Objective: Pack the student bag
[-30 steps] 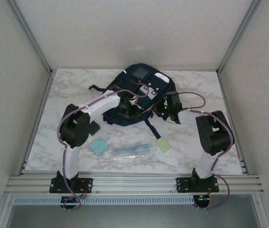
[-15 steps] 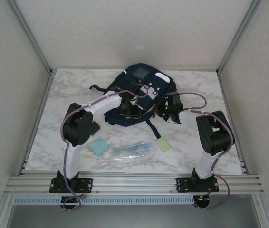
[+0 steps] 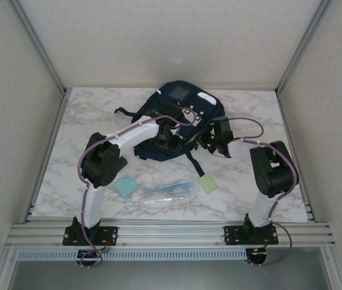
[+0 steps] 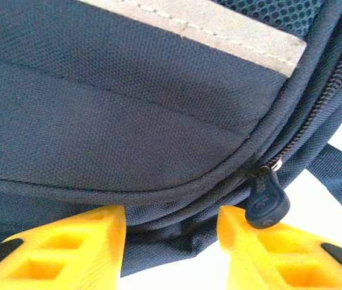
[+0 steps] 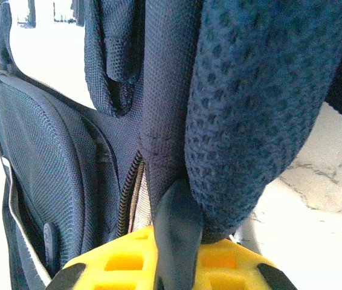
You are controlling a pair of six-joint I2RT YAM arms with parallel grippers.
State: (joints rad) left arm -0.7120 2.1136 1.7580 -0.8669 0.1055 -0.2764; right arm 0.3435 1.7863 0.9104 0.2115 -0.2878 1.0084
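The student bag [image 3: 183,106] lies flat at the back middle of the table, dark navy with a grey square patch. My left gripper [image 3: 170,141] hangs over its near edge. In the left wrist view the yellow fingers [image 4: 74,241] stand apart, open [image 4: 171,241], with the bag's seam edge [image 4: 177,235] lying between them and a dark zipper pull [image 4: 266,196] resting against the right finger. My right gripper [image 3: 211,139] is at the bag's right side, shut [image 5: 177,257] on a dark strap [image 5: 177,223] beside the padded mesh shoulder strap [image 5: 249,121].
A light blue pad [image 3: 125,185], a clear pouch of pens [image 3: 168,191] and a green pad [image 3: 207,183] lie on the marble table [image 3: 68,175] in front of the bag. Metal frame posts and walls enclose the sides and back.
My left arm has reached further right and back over the bag's near edge. The right gripper has stayed in place on the strap.
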